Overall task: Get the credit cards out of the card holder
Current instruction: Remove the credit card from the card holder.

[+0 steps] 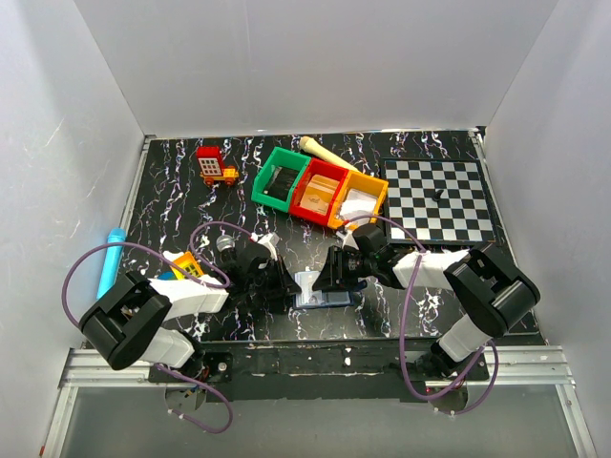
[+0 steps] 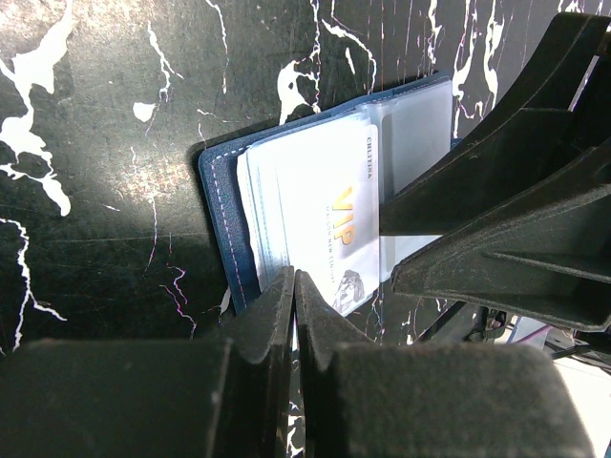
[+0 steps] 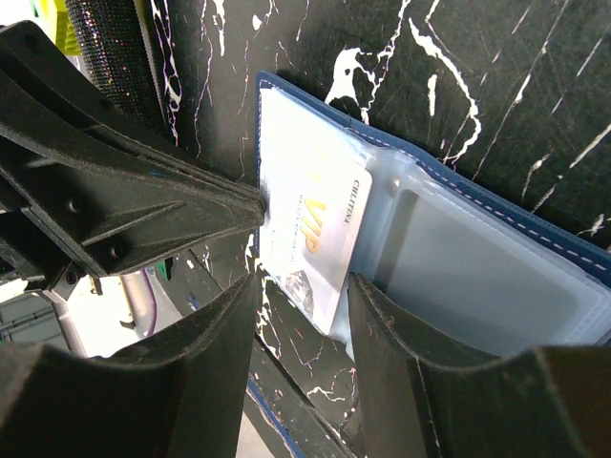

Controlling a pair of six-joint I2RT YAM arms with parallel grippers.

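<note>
L gripper (image 2: 294, 286): jaws pressed together w/ only a slit btwn them, on the edge of the card stack (image 2: 272, 205) in the card holder (image 2: 221, 181). That read as a pinch meant to drag cards out. Whether it held one card or several couldn't be told.

R gripper (image 3: 304, 301): jaws apart, one either side of the VIP card (image 3: 320, 229), which lay within the holder's edges. One finger (image 3: 382, 324) overlapped the corner of the clear sleeve (image 3: 477, 277). Prob. there to pin the holder so it didn't slide along w/ the pull, but actual contact w/ the sleeve wasn't clear.

Holder lay open & flat on the black marbled table (image 2: 95, 239), blue-grey inside up, directly btwn the 2 grippers. VIP card was topmost, part out of its pocket. Sleeve half next to it looked empty.

Coloured bins (image 1: 320, 186) sat well beyond the holder, out of the way.

Judgement: extraction started, no card fully free yet. Risk was the whole holder lifting w/ the stack.
</note>
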